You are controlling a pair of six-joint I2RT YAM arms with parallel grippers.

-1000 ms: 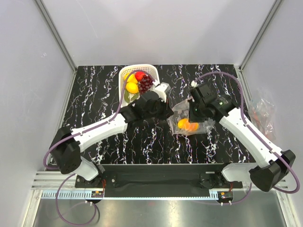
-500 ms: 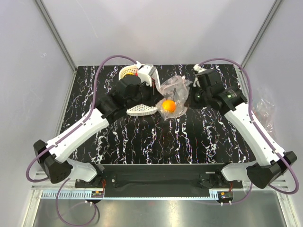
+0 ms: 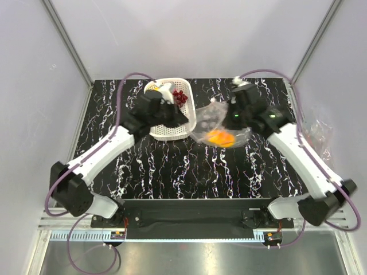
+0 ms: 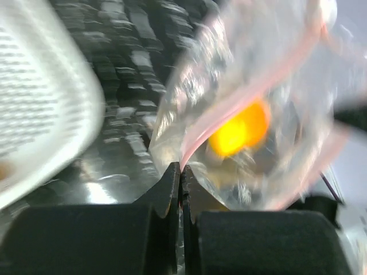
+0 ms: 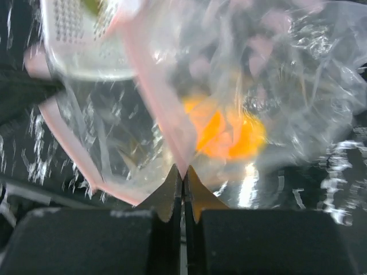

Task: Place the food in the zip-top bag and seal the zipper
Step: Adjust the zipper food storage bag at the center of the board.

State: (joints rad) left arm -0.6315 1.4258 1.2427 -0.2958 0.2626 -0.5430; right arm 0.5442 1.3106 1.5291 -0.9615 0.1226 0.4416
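Zip-top bag (image 3: 213,121): carried back toward the white basket (image 3: 172,130) over the last second, strung between both arms. Left pincer (image 4: 180,172), right pincer (image 5: 183,172): each clamped on the zipper (image 5: 153,100). Orange pieces (image 3: 221,137) inside; other food likely awaits transfer.

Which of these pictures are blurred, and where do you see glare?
Top view: sharp except the moving arms and bag, evenly lit. Left wrist: basket and bag smeared, only the left gripper crisp, glare on the table. Right wrist: bag and orange fruit blurred, right gripper sharp.

No readable text, label, brand or number shows in any view.
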